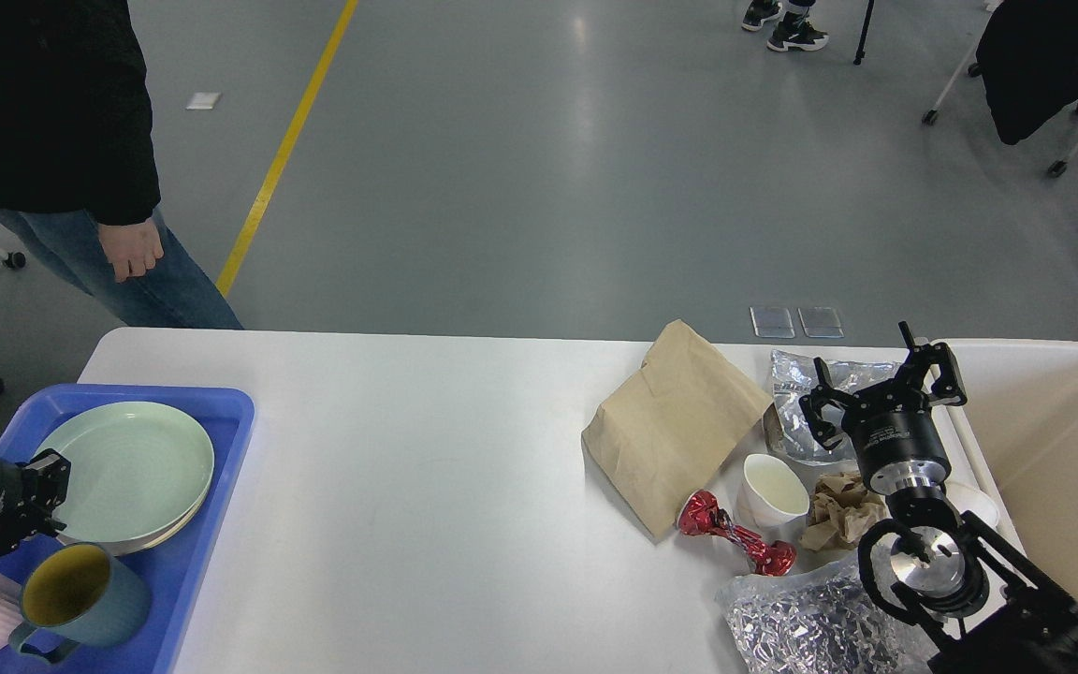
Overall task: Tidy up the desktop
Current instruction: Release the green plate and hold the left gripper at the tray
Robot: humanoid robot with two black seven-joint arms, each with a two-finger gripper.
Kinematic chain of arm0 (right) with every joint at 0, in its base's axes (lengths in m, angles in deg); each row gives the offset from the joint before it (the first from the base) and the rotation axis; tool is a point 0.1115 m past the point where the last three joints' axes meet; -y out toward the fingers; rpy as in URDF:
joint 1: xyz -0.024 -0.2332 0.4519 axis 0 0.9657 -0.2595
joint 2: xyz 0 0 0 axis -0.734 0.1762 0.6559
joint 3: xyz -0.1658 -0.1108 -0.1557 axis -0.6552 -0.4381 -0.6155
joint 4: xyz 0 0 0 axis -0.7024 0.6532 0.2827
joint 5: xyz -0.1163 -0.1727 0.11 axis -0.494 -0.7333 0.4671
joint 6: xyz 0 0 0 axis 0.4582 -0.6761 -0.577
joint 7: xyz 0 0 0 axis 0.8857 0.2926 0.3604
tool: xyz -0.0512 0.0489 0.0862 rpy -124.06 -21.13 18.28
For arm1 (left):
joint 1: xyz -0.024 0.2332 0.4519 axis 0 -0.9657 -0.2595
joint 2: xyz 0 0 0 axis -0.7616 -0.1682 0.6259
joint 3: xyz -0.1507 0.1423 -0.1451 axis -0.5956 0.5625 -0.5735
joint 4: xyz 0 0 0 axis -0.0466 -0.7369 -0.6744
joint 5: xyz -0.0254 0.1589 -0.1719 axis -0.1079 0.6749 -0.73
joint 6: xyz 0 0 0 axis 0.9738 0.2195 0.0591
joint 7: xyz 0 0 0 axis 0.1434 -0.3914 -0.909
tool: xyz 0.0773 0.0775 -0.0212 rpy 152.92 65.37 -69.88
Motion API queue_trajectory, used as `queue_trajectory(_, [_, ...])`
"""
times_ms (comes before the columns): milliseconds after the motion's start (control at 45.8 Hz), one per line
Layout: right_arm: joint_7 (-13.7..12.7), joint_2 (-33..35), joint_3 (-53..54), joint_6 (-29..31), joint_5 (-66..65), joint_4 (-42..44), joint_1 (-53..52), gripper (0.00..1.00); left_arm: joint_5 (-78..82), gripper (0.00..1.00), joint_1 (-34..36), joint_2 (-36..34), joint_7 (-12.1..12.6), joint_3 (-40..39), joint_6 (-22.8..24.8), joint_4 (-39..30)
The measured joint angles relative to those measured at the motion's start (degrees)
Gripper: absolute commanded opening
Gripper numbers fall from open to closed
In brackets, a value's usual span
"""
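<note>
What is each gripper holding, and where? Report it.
Right gripper: open, holding nothing. Left gripper: at the green plate's near rim; a grip cannot be told.

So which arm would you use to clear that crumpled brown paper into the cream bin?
Probably the right. Its gripper hangs open above the litter, close to the crumpled brown paper and the cream bin. The left gripper is far off, at the blue tray.
</note>
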Motion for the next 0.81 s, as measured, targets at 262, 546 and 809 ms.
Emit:
queue_trajectory(262, [0.0, 0.0, 0.0, 0.0, 0.0, 0.0, 0.0, 1.0, 0.0, 0.85, 0.0, -0.2, -0.1, 0.0, -5.8, 0.2])
queue_trajectory(546, [0.0, 0.0, 0.0, 0.0, 0.0, 0.0, 0.0, 1.0, 0.0, 0.55, 0.0, -0.3, -0.2, 0.0, -6.4, 0.2])
queue_trajectory(809, [0.0, 0.0, 0.0, 0.0, 0.0, 0.0, 0.0, 1.0, -0.6, 0.7, 0.5, -1.5, 0.0, -0.8, -3.5, -0.6])
